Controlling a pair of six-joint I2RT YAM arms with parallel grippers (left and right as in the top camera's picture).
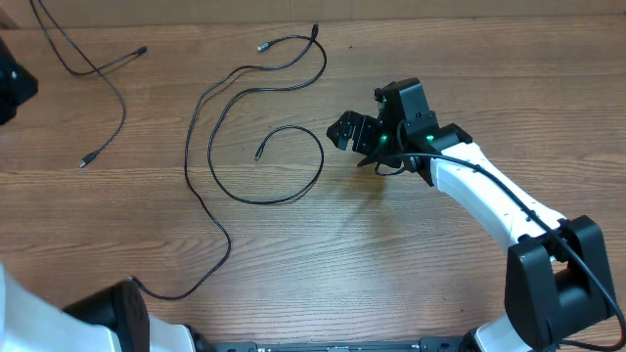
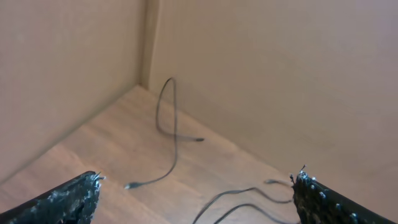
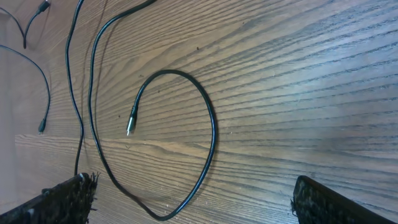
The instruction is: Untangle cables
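Note:
Thin black cables lie spread on the wooden table. One long cable [image 1: 210, 147] curls into a loop at the centre and ends in a metal plug [image 1: 259, 154]. A second strand [image 1: 293, 44] runs from the back to the front left. A separate cable [image 1: 110, 83] lies at the far left. My right gripper [image 1: 344, 132] is open and empty, just right of the loop. In the right wrist view the loop [image 3: 213, 124] and its plug [image 3: 130, 127] lie ahead of the open fingers [image 3: 193, 186]. My left gripper [image 2: 198, 186] is open and empty, facing the far-left cable [image 2: 168, 124].
Tan walls [image 2: 280, 74] meet in a corner behind the far-left cable, which climbs the wall there. The right arm [image 1: 489, 196] reaches in from the bottom right. The left arm's base [image 1: 108, 313] sits at the bottom left. A black part [image 1: 12, 83] shows at the left edge.

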